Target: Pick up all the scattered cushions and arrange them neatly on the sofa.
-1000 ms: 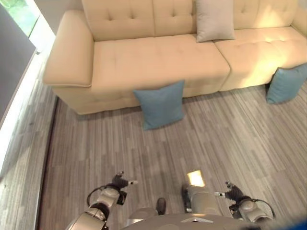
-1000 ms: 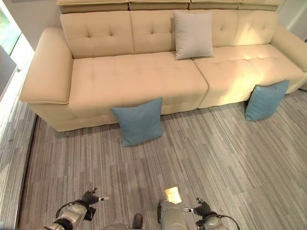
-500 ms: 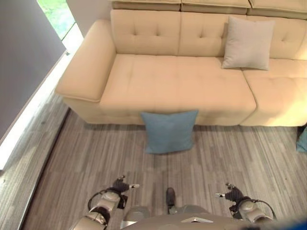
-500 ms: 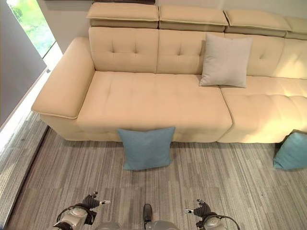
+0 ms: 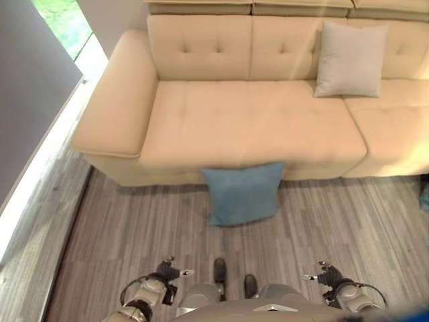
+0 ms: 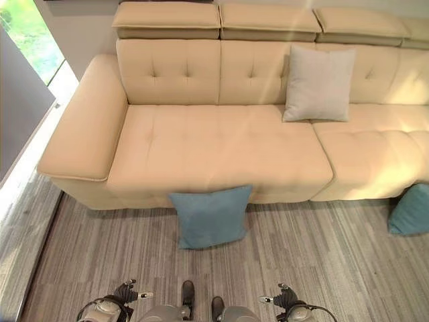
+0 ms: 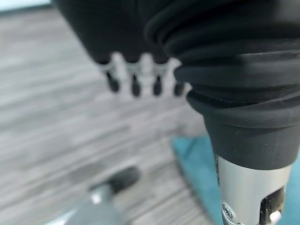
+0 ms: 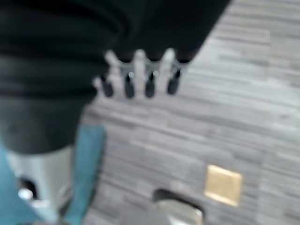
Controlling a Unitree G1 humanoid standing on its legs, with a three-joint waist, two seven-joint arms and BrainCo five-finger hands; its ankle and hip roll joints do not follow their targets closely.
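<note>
While both hands' fingers (image 7: pixel 133 84) hang straight, 2 blue cushions (image 6: pixel 210 216) lean against sofa (image 6: pixel 214 144).

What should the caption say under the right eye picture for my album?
Two blue cushions lean against the beige sofa; a grey cushion sits on it.

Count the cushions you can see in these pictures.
3: a grey square cushion upright against the beige sofa backrest; a blue fabric cushion leaning on its front; another blue cushion at the right edge, partly cut off.
</note>
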